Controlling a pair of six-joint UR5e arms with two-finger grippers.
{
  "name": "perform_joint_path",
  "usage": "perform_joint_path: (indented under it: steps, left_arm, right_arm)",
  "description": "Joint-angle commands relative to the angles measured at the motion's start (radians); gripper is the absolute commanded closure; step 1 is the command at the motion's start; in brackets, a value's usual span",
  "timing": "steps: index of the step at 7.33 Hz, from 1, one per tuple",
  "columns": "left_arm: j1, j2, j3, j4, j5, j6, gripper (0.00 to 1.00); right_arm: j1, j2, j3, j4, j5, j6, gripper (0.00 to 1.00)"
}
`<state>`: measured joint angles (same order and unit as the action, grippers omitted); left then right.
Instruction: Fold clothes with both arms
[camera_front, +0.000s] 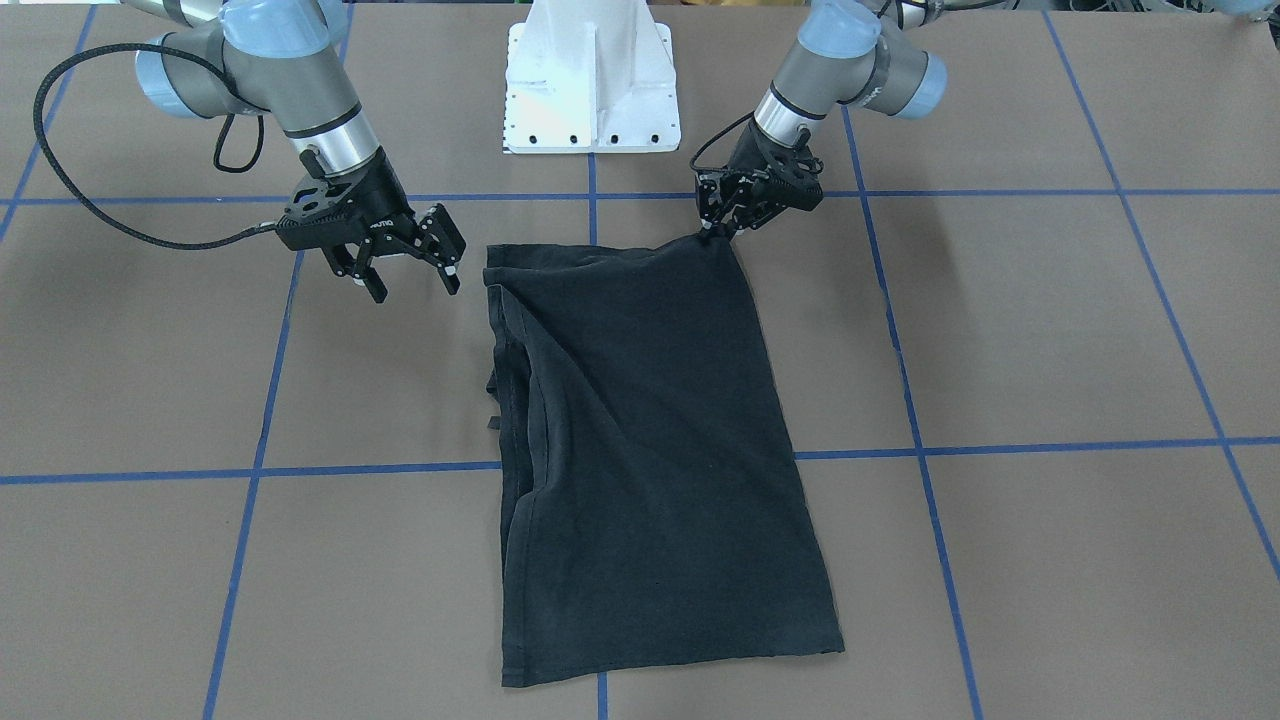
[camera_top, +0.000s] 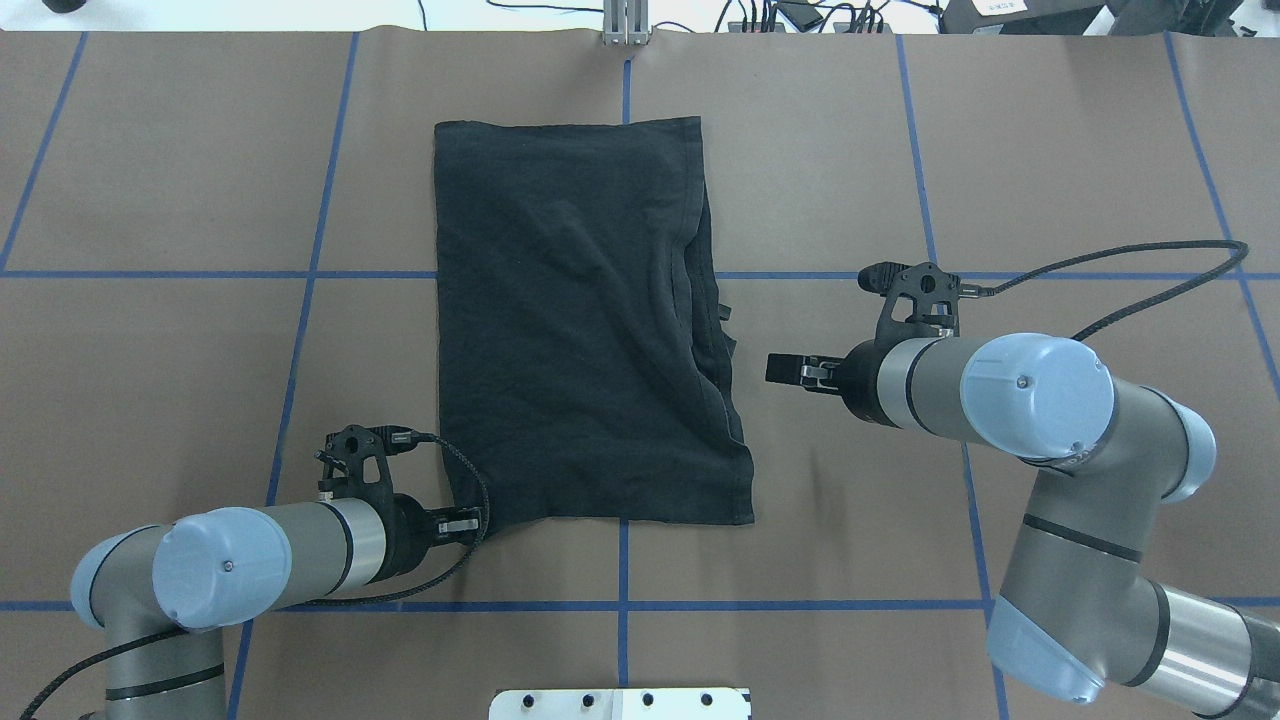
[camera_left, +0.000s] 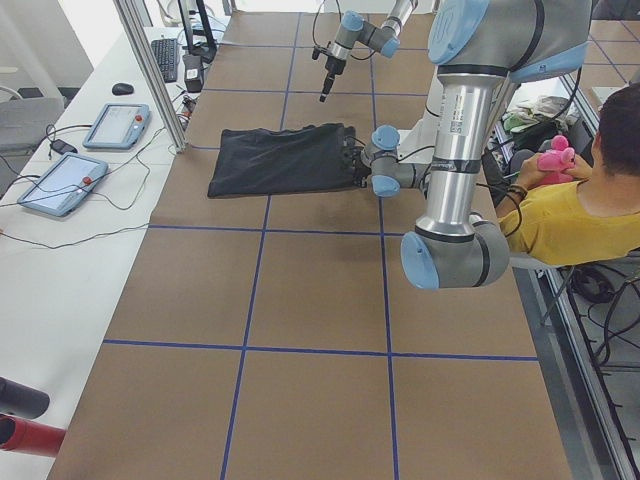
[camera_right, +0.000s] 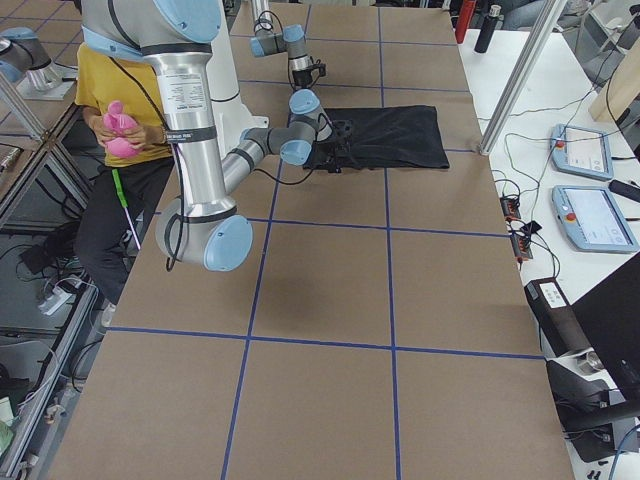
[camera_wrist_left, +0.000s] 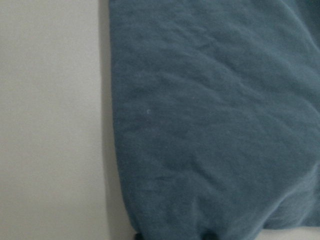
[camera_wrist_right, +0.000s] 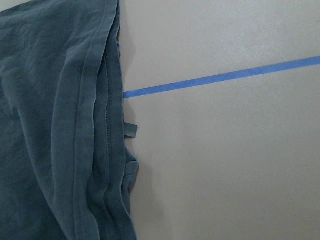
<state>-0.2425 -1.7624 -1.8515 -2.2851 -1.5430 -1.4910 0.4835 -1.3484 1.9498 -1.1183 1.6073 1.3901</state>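
The main risk, as I judge it, is a lopsided lift. The black cotton T-shirt (camera_top: 570, 330), already doubled into a long rectangle, lies flat on the brown table (camera_top: 150, 400) with its short near edge towards the robot's base. Only its near left corner is about to be held. If the left arm raises that corner alone, the cloth would probably drag askew. The stacked hems and sleeve layers along the right edge, which already sit unevenly, could then slide apart and undo the fold. The grip is also closing at the very tip of the corner, so a hard pull might let it slip out. On the other side, the right gripper could catch only the top layer or miss the corner altogether.

The left gripper (camera_front: 714, 234) is still partly open, closing around that near left corner. The right gripper (camera_front: 417, 288) has its jaws spread wide and holds nothing. It hangs above bare table just right of the shirt's near right corner, clear of the cloth.
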Motion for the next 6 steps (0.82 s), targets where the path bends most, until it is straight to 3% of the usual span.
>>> perform_joint_path:
  steps: [1, 4, 6]
  left_arm:
    - [0.0, 0.001, -0.008, -0.001, 0.0, 0.0, 1.0]
    - [0.0, 0.0, -0.011, -0.001, 0.0, 0.0, 1.0]
    - [0.0, 0.0, -0.011, -0.001, 0.0, 0.0, 1.0]
  right_arm:
    - [-0.002, 0.002, 0.0, 0.0, -0.003, 0.007, 0.0]
    - [-0.01, 0.055, -0.02, -0.029, -0.021, 0.188, 0.04]
    - [-0.048, 0.197, -0.067, -0.186, -0.078, 0.346, 0.04]
